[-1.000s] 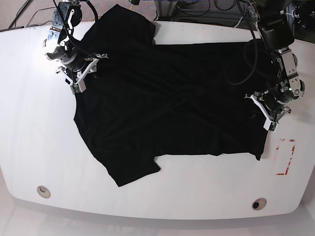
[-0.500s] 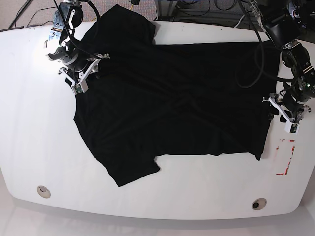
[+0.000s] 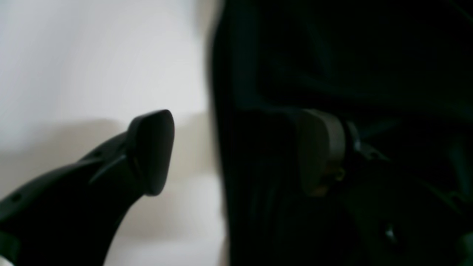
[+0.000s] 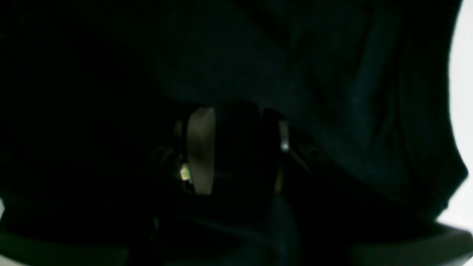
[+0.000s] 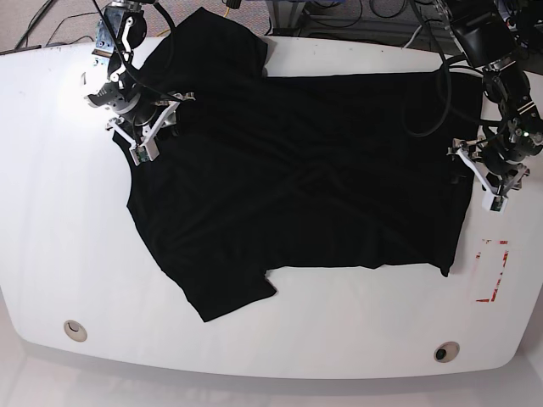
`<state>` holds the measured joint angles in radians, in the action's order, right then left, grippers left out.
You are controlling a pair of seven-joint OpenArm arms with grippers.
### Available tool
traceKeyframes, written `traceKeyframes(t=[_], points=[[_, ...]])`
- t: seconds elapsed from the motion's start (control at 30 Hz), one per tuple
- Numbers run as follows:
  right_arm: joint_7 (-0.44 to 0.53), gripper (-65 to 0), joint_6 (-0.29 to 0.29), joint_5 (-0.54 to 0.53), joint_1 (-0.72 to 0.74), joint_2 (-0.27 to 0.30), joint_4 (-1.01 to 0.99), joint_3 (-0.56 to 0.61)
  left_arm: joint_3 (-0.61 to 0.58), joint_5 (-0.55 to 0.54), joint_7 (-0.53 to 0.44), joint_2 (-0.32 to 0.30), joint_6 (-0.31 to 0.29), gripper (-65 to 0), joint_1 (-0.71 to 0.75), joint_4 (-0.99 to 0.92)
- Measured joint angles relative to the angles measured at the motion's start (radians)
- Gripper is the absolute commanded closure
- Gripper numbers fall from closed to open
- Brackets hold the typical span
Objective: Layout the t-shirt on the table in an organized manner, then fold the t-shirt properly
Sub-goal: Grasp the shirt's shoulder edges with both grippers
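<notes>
Both wrist views are blurred and dark. The t-shirt (image 5: 297, 178) hides much of the table (image 5: 51, 212); its neck label isn't visible.

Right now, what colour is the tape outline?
Red tape outline, clearest in the base view.
</notes>
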<state>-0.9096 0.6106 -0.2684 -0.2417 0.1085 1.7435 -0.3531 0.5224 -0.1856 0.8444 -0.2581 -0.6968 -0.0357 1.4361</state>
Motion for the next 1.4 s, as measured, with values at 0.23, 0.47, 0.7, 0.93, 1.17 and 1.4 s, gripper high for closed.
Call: traceKeyframes(t=[0.23, 0.47, 0.7, 0.93, 1.17, 1.4], points=[[0.000, -20.9, 0.000, 0.000, 0.000, 0.000, 0.000, -0.001, -0.047, -0.002, -0.002, 0.008, 0.000, -48.5, 0.008, 0.000], [0.000, -20.9, 0.000, 0.000, 0.000, 0.000, 0.000, -0.001, -0.056, -0.003, -0.003, 0.025, 0.000, -38.8, 0.008, 0.000], [0.000, -20.9, 0.000, 0.000, 0.000, -0.001, 0.000, -0.001, -0.056, -0.002, -0.003, 0.025, 0.000, -15.8, 0.008, 0.000], [0.000, -20.9, 0.000, 0.000, 0.000, 0.000, 0.000, -0.002, -0.056, 0.001, -0.003, 0.032, 0.000, 0.0, 0.008, 0.000], [0.000, -20.9, 0.000, 0.000, 0.000, 0.000, 0.000, -0.001, -0.050, 0.000, -0.003, 0.029, 0.000, 0.0, 0.025, 0.020], [-0.001, -20.9, 0.000, 0.000, 0.004, -0.001, 0.000, -0.005, -0.050, 0.001, -0.003, 0.027, 0.000, 0.0, 0.080, 0.089]])
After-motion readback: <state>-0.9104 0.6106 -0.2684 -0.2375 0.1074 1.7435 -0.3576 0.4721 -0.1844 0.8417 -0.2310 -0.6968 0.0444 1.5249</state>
